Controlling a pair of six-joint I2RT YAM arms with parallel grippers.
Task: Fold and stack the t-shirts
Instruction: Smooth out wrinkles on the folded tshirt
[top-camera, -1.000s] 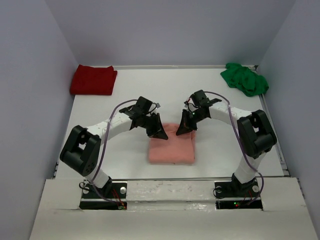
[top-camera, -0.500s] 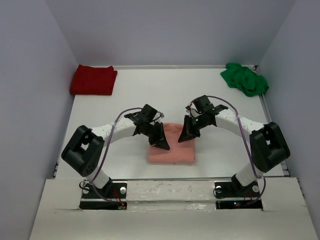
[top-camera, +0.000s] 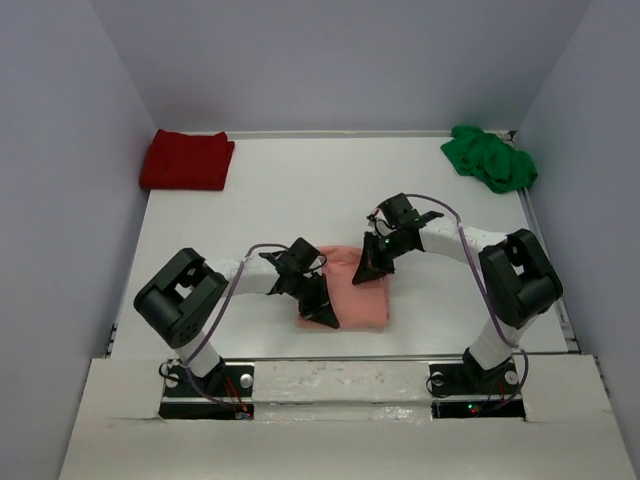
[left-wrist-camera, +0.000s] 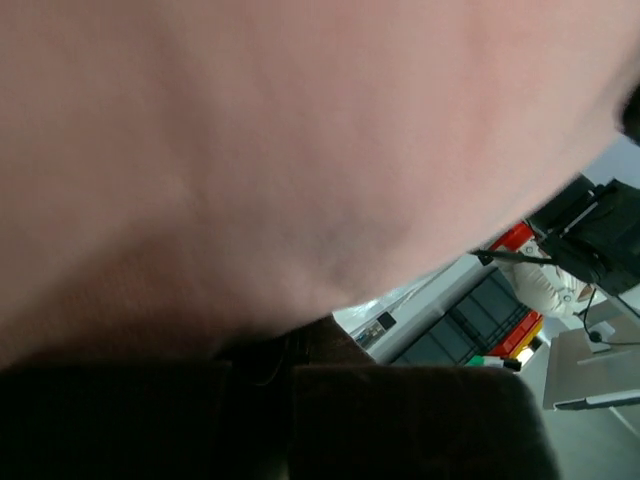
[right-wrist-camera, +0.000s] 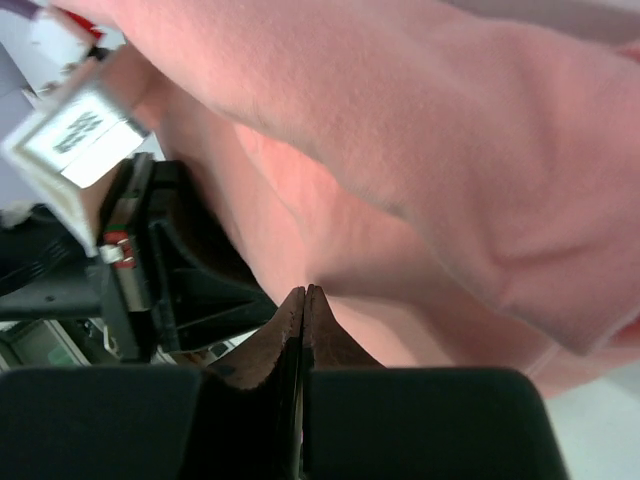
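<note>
The salmon-pink t-shirt (top-camera: 362, 300) lies folded in a rough square on the table near the arms. My left gripper (top-camera: 320, 311) is down at its near-left edge. In the left wrist view the pink cloth (left-wrist-camera: 250, 150) fills most of the frame and covers the tips of the closed left gripper (left-wrist-camera: 300, 350). My right gripper (top-camera: 369, 270) is at the shirt's far-right part. In the right wrist view its jaws (right-wrist-camera: 303, 292) are pressed together, and a crease of the pink cloth (right-wrist-camera: 450, 150) runs to their tip. The dark red t-shirt (top-camera: 187, 160) lies folded at the far left. The bright green t-shirt (top-camera: 490, 158) lies crumpled at the far right.
Grey walls close in the table (top-camera: 300, 190) on the left, the back and the right. The two grippers are close together over the pink shirt. Part of the left gripper's body (right-wrist-camera: 150, 260) shows in the right wrist view.
My left gripper has moved from the pink shirt's far-left edge toward me to its near-left edge. My right gripper has moved slightly nearer. The shirt's outline looks the same.
</note>
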